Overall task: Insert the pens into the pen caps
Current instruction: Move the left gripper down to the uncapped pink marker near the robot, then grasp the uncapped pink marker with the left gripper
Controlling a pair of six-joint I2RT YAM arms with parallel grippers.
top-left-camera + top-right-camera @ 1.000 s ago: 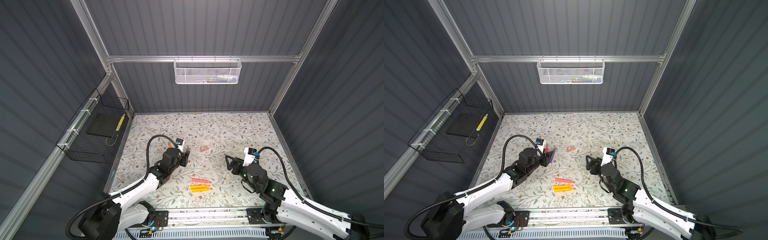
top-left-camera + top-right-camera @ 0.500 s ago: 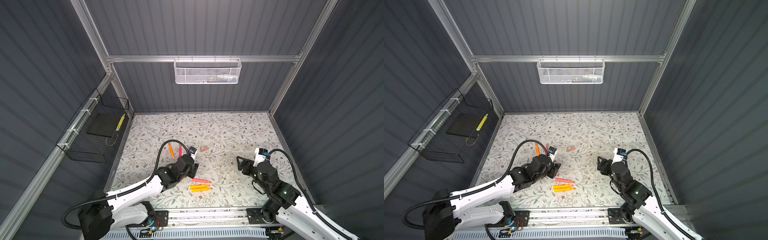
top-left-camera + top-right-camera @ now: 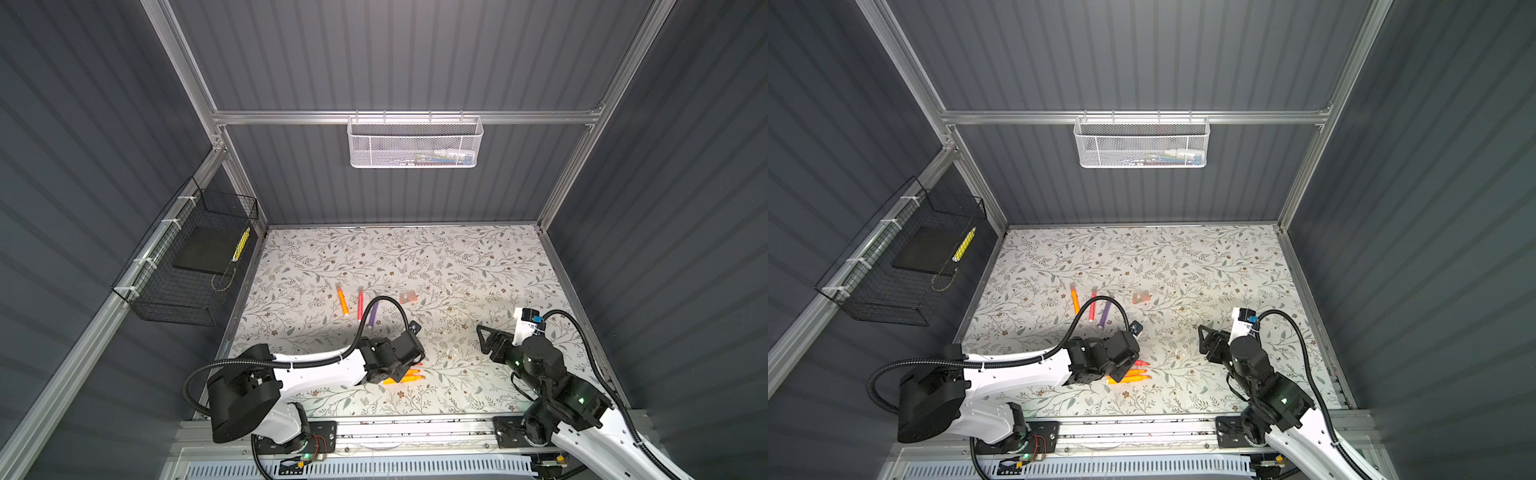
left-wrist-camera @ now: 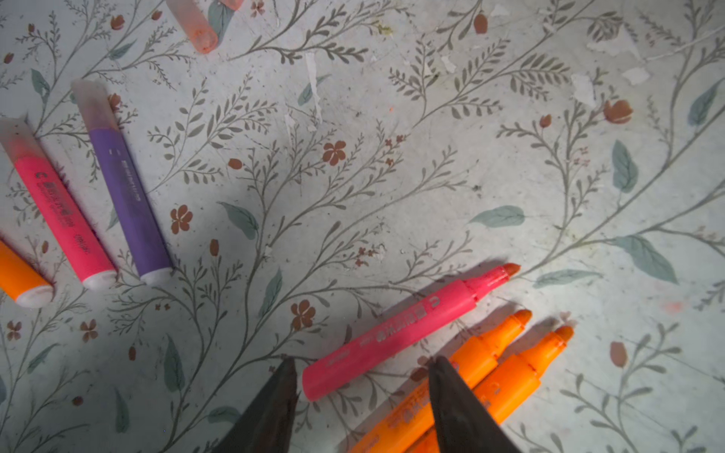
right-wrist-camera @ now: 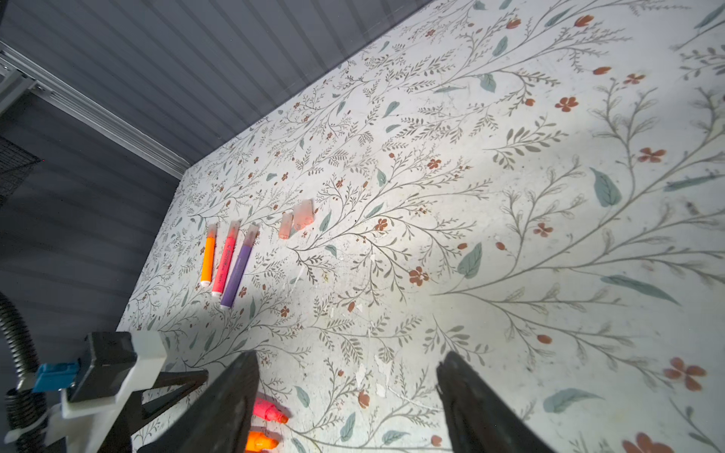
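Three capped pens, orange (image 3: pixel 343 302), pink (image 3: pixel 360 305) and purple (image 3: pixel 372 314), lie side by side at the table's middle left. Two loose pen caps (image 3: pixel 407 297) (image 5: pixel 304 213) lie just right of them. Nearer the front lie an uncapped pink pen (image 4: pixel 408 329) and two uncapped orange pens (image 4: pixel 470 368). My left gripper (image 4: pixel 363 364) (image 3: pixel 409 365) hovers open over these, the pink pen's rear end between its fingertips, untouched. My right gripper (image 5: pixel 349 355) (image 3: pixel 484 338) stands open over bare table at the right, holding nothing.
A white mesh basket (image 3: pixel 415 143) hangs on the back wall and a black wire basket (image 3: pixel 195 266) on the left wall. The left arm's black cable (image 3: pixel 386 301) arches over the capped purple pen. An aluminium rail (image 3: pixel 415 432) runs along the front edge.
My left gripper has moved from the capped pens toward the front, down over the uncapped pens. The purple pen now shows. My right gripper has drawn slightly to the right.
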